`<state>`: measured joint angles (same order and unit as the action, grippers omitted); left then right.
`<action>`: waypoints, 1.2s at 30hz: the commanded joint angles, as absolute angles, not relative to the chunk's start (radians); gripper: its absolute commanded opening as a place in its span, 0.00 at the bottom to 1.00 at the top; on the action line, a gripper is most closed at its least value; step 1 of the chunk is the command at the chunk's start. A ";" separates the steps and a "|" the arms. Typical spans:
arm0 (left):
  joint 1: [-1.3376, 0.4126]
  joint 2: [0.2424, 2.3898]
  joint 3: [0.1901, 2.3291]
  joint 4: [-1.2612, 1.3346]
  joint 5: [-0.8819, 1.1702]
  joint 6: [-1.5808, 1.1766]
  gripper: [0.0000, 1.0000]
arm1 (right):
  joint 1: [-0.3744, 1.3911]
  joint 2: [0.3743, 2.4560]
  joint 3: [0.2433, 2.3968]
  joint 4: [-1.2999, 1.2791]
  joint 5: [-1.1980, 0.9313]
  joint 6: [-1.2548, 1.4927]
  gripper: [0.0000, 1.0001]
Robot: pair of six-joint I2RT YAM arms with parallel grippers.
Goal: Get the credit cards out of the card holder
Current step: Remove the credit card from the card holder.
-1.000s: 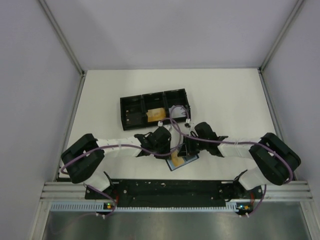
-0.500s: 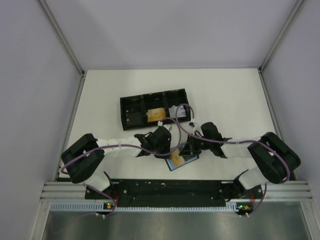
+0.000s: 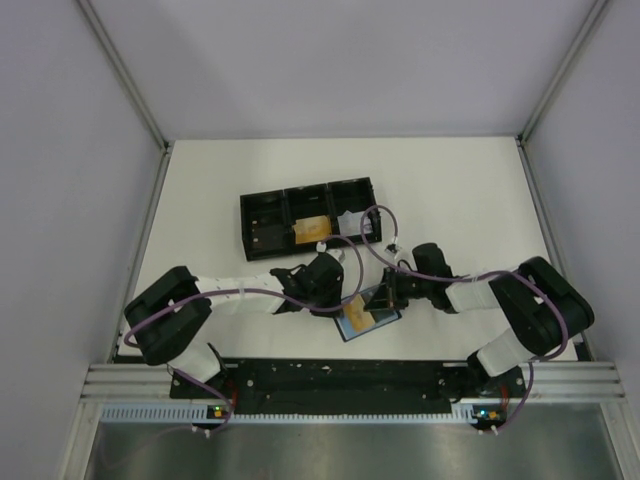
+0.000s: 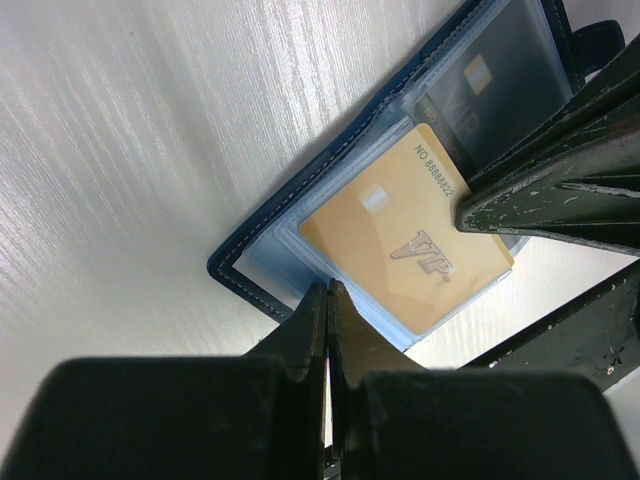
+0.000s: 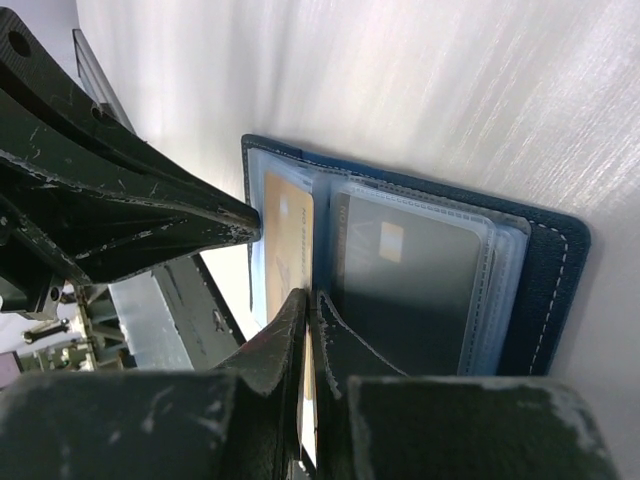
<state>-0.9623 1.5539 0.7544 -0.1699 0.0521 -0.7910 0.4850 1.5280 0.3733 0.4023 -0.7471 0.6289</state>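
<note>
L claw (image 4: 326, 290): fingers pressed together, clamped on the clear sleeve edge at a corner of the holder (image 4: 240, 265). L arm lies low, reaching rightward from its base to mid-counter (image 3: 450, 190). R claw (image 5: 311, 298): fingers all but touching, thin slit btwn them, tips at the fold btwn sleeves; what they nip cannot be told. R arm reaches leftward, elbow folded by the near right edge. Claws meet tip to tip over the holder, which lies open on the counter near the front edge. Orange card (image 4: 400, 250) sits in a sleeve, R finger at the middle of one edge. Grey card (image 5: 415, 290) in adjacent sleeve. 2nd orange card (image 3: 312, 228) lies in middle compartment of tray (image 3: 246, 228), well behind.
</note>
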 commanded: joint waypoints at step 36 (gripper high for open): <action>-0.971 1.635 0.790 -0.163 0.101 -0.792 0.01 | 0.492 1.589 0.403 0.468 -0.772 0.657 0.15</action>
